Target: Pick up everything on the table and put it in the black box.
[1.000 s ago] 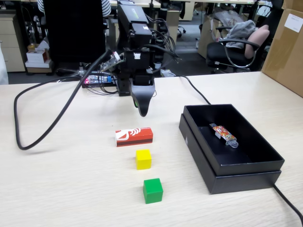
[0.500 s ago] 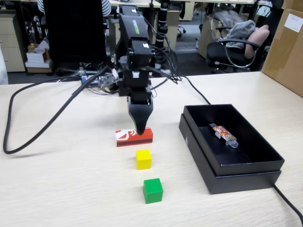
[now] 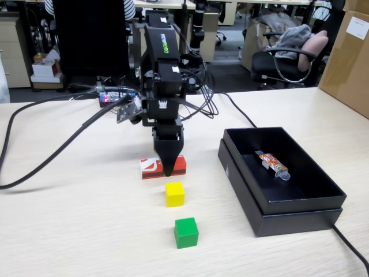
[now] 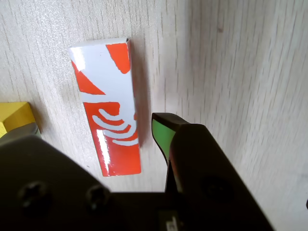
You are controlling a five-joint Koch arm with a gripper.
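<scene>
A black gripper (image 3: pixel 168 169) points straight down at the table (image 3: pixel 69 231), its tip right at the red block (image 3: pixel 164 167). In the wrist view one green-padded jaw sits just beside the block's long edge, and the block (image 4: pixel 108 106) lies flat, not clasped. The other jaw is on the block's other side, near the yellow cube, so the gripper is open wide. Just in front of the gripper in the fixed view sits a small yellow cube (image 3: pixel 174 194), and beyond that, nearer the camera, a small green cube (image 3: pixel 186 232). To the gripper's right in that view stands the black box (image 3: pixel 300 216), holding a patterned stick (image 3: pixel 271 164).
</scene>
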